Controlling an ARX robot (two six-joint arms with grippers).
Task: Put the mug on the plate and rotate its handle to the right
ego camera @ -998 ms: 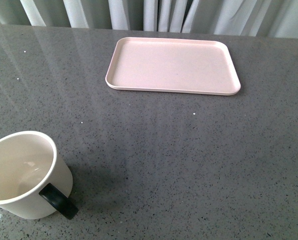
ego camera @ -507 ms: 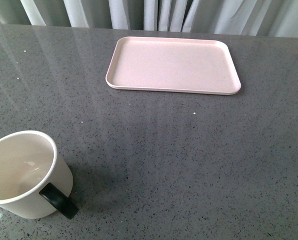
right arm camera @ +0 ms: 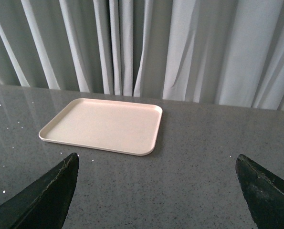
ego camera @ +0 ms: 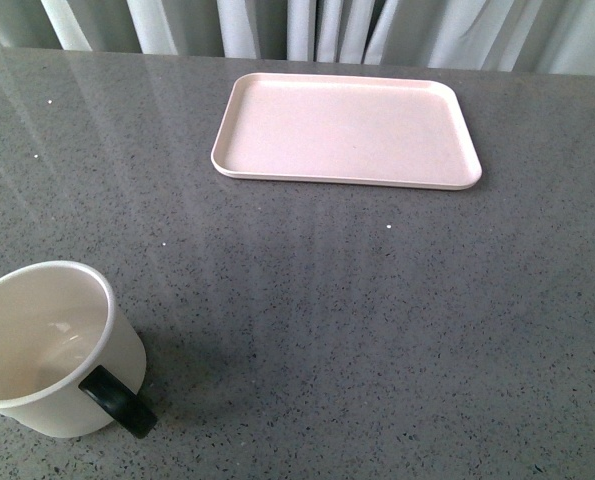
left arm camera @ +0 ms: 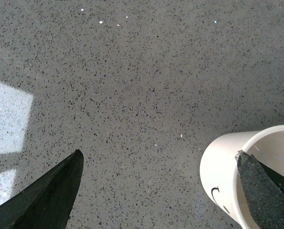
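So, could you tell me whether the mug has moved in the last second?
No. The mug keeps the same spot in the front view, equally far from the plate, and its handle points the same way.

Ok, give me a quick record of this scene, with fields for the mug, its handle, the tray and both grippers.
mug: upright on the grey table, near left, looks empty
handle: black, points toward the robot and somewhat right
tray: pink, bare, far side of the table, well apart from the mug
left gripper: open, holding nothing, mug beside one finger; contact unclear
right gripper: open, holding nothing, faces the tray
status: mug not yet on the tray
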